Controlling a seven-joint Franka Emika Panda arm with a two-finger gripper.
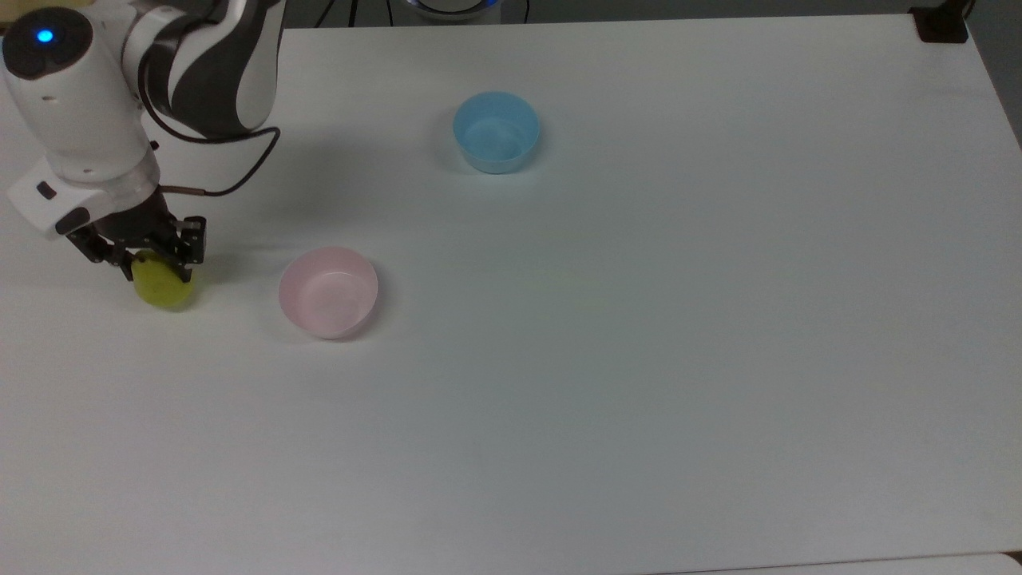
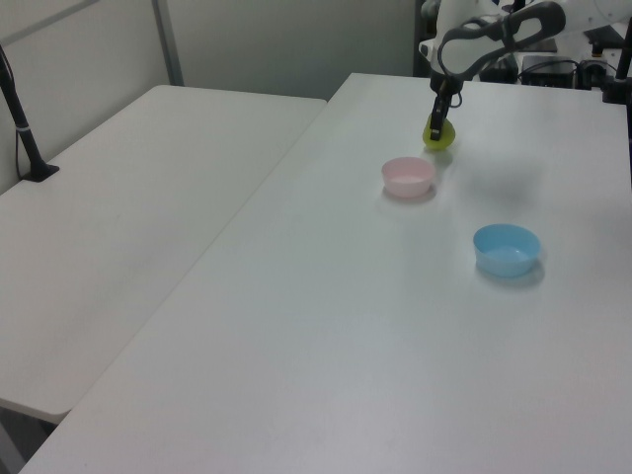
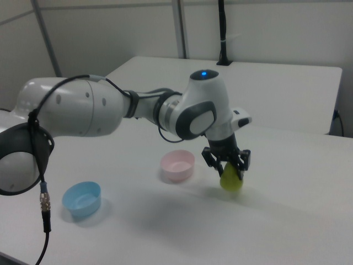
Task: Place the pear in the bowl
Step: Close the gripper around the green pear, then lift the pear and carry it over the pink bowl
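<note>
The yellow-green pear (image 1: 164, 286) is at the top view's left edge of the white table, and my gripper (image 1: 157, 270) is shut on its upper part, a black finger on either side. In the right view the pear (image 3: 231, 181) hangs from the gripper (image 3: 227, 168) just above its own shadow. In the left view the pear (image 2: 440, 136) sits at the far end under the gripper (image 2: 435, 126). The pale pink bowl (image 1: 328, 291) stands empty a short way to the top view's right of the pear; it also shows as the bowl (image 2: 408, 176) and the bowl (image 3: 177, 164).
A light blue, deeper bowl (image 1: 496, 132) stands empty farther back and right in the top view. A black mount (image 1: 942, 24) sits at the table's far right corner. In the left view a second white table (image 2: 128, 227) adjoins on the left.
</note>
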